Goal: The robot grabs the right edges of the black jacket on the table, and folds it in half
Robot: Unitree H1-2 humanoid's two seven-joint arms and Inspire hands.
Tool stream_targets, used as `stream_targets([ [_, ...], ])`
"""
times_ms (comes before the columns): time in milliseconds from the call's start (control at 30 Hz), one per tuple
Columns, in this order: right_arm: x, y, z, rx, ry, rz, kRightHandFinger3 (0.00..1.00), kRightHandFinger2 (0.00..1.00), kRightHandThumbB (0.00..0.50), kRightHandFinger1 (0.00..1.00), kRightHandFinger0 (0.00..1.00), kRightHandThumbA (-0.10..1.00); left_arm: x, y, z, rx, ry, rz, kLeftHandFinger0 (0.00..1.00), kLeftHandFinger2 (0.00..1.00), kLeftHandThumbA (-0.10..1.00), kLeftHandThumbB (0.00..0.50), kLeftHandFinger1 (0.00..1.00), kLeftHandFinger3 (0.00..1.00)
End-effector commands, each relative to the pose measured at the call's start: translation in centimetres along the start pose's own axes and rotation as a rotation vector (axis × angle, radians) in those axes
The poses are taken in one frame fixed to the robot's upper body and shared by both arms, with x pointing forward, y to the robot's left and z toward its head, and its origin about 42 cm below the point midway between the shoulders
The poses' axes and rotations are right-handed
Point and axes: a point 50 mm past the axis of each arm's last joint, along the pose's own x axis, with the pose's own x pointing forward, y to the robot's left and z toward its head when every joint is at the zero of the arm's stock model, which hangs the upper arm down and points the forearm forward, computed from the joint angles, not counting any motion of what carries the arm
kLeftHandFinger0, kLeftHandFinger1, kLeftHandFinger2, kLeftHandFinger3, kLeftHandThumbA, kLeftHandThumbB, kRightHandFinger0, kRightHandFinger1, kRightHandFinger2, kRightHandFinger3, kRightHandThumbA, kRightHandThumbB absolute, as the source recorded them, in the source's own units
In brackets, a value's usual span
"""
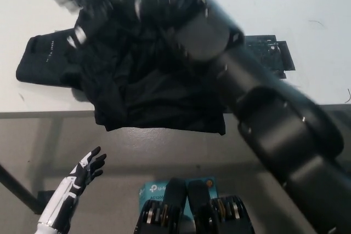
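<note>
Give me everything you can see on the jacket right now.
The jacket is black, soft cloth, crumpled in a bunched heap on the white table. One sleeve with small white print lies flat toward picture left; the near hem hangs over the table's front edge. The black right arm crosses above it; the right hand is blurred at its far side.
</note>
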Motion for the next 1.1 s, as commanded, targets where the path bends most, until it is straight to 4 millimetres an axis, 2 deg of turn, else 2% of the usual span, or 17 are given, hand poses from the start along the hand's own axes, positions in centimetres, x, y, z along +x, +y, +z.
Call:
stream_targets([
  [0,-2.6,-2.4,10.9,-0.191,-0.138,0.026,1.0,1.0,0.488,1.0,1.0,1.0,0.3,0.3,0.5,0.027,-0.024,-0.013,1.0,1.0,1.0,0.171,1.0,1.0],
  [33,-3.7,-3.1,12.2,-0.2,-0.153,0.034,1.0,1.0,0.456,1.0,1.0,1.0,0.5,0.2,0.5,0.022,-0.028,-0.008,1.0,1.0,1.0,0.202,1.0,1.0],
  [200,-10.1,-6.9,15.3,-0.104,-0.28,-0.091,1.0,1.0,0.399,1.0,1.0,1.0,1.1,0.3,1.2,0.026,-0.047,-0.011,1.0,1.0,1.0,0.194,1.0,1.0],
  [233,-12.6,-8.1,15.8,-0.102,-0.359,-0.159,1.0,1.0,0.442,1.0,1.0,1.0,1.5,0.3,1.3,0.013,-0.061,-0.005,1.0,1.0,1.0,0.202,1.0,1.0],
  [300,-18.0,-10.1,15.4,-0.035,-0.547,-0.3,1.0,1.0,0.473,1.0,1.0,1.0,2.2,0.3,1.6,-0.014,-0.075,-0.008,1.0,1.0,1.0,0.213,1.0,1.0],
  [333,-20.1,-10.8,14.9,-0.044,-0.588,-0.339,1.0,1.0,0.454,1.0,1.0,1.0,2.4,0.2,1.6,-0.016,-0.076,-0.009,1.0,1.0,1.0,0.23,1.0,1.0],
  [367,-23.8,-11.6,13.7,-0.074,-0.642,-0.424,1.0,1.0,0.439,1.0,1.0,1.0,2.5,0.1,1.6,-0.013,-0.086,-0.007,1.0,1.0,1.0,0.217,1.0,1.0],
  [433,-27.8,-11.8,12.5,-0.136,-0.679,-0.516,1.0,1.0,0.44,1.0,1.0,1.0,3.0,-0.2,1.7,-0.009,-0.102,-0.007,1.0,1.0,1.0,0.221,1.0,1.0],
  [500,-32.9,-11.3,9.7,-0.2,-0.71,-0.596,1.0,1.0,0.45,1.0,1.0,1.0,3.4,-0.3,1.7,-0.02,-0.112,-0.016,1.0,1.0,1.0,0.235,1.0,1.0],
  [533,-35.7,-10.4,7.7,-0.201,-0.745,-0.637,1.0,1.0,0.428,1.0,1.0,1.0,3.7,-0.3,1.8,-0.028,-0.113,-0.022,1.0,1.0,1.0,0.236,1.0,1.0],
  [567,-36.8,-10.0,6.8,-0.215,-0.745,-0.658,1.0,1.0,0.421,1.0,1.0,1.0,3.8,-0.3,1.8,-0.031,-0.115,-0.022,1.0,1.0,1.0,0.223,1.0,1.0],
  [667,-41.8,-6.8,1.0,-0.179,-0.75,-0.733,1.0,1.0,0.423,1.0,1.0,1.0,4.0,0.6,1.9,-0.023,-0.117,-0.007,1.0,1.0,1.0,0.196,1.0,1.0],
  [700,-42.4,-5.9,-0.1,-0.163,-0.748,-0.747,1.0,1.0,0.427,1.0,1.0,1.0,3.9,0.8,1.8,-0.028,-0.118,0.001,1.0,1.0,1.0,0.193,1.0,1.0],
  [767,-43.6,-3.3,-3.4,-0.139,-0.704,-0.756,1.0,1.0,0.378,1.0,1.0,1.0,3.6,1.0,1.3,-0.031,-0.107,0.012,1.0,1.0,1.0,0.194,1.0,1.0],
  [833,-43.7,-1.8,-5.2,-0.09,-0.693,-0.751,1.0,1.0,0.332,1.0,1.0,1.0,3.6,1.1,1.0,-0.037,-0.097,0.022,1.0,1.0,1.0,0.202,1.0,1.0],
  [967,-43.4,1.2,-8.4,0.081,-0.745,-0.736,1.0,1.0,0.344,1.0,1.0,1.0,3.4,1.7,0.7,-0.034,-0.087,0.052,1.0,1.0,1.0,0.222,1.0,1.0],
  [1067,-42.5,2.5,-9.3,0.142,-0.757,-0.739,1.0,1.0,0.345,1.0,1.0,1.0,4.0,2.4,0.8,-0.048,-0.091,0.075,1.0,1.0,1.0,0.267,1.0,1.0],
])
